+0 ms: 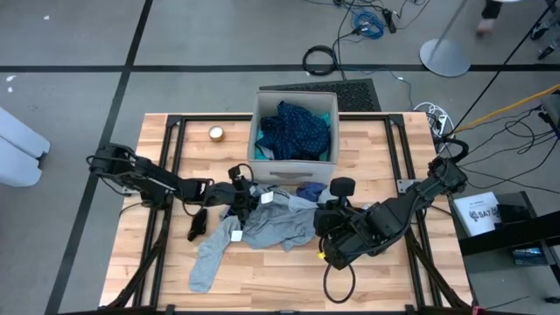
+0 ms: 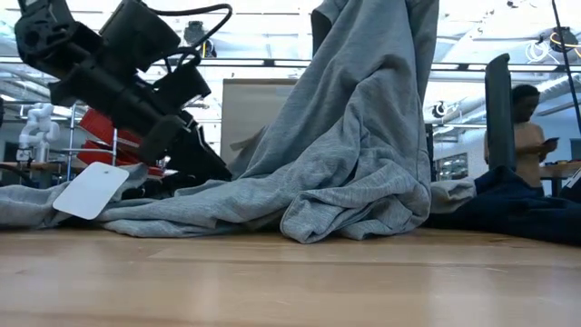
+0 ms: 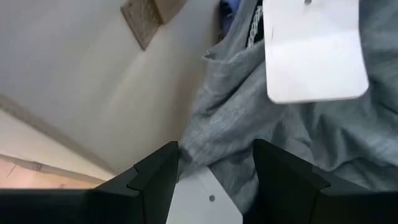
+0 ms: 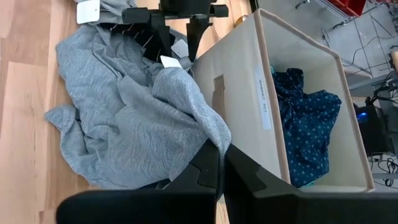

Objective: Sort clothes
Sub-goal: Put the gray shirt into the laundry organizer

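Soft grey jersey garment [image 1: 262, 223] sprawled in loose folds over the pale wooden slat table [image 1: 376, 280] — one long sleeve or leg trailing toward the near edge, a white card tag [image 2: 91, 189] hanging off it. Lifted at one end into a tall draped peak, as the low view shows, the fabric pinched by the right claw [image 4: 219, 171], its two dark fingers pressed fully together on a fold. Beige square fabric box [image 4: 245, 93], stiff-walled with a strap handle, standing just behind the grey heap; navy dotted garment [image 1: 293, 129] crumpled inside, a sliver of turquoise at its rim. Small black sock [image 1: 197, 223] lying flat on the table beside the grey cloth, on the left arm's side. Dark blue piece [image 1: 308, 190] bunched between the box front and the right arm.

Left claw [image 3: 214, 180] low against the grey garment by the box wall — fingers part open, a white tag and grey knit between them, nothing clamped. Round gold-coloured disc [image 1: 215, 133] sitting apart, left of the box.
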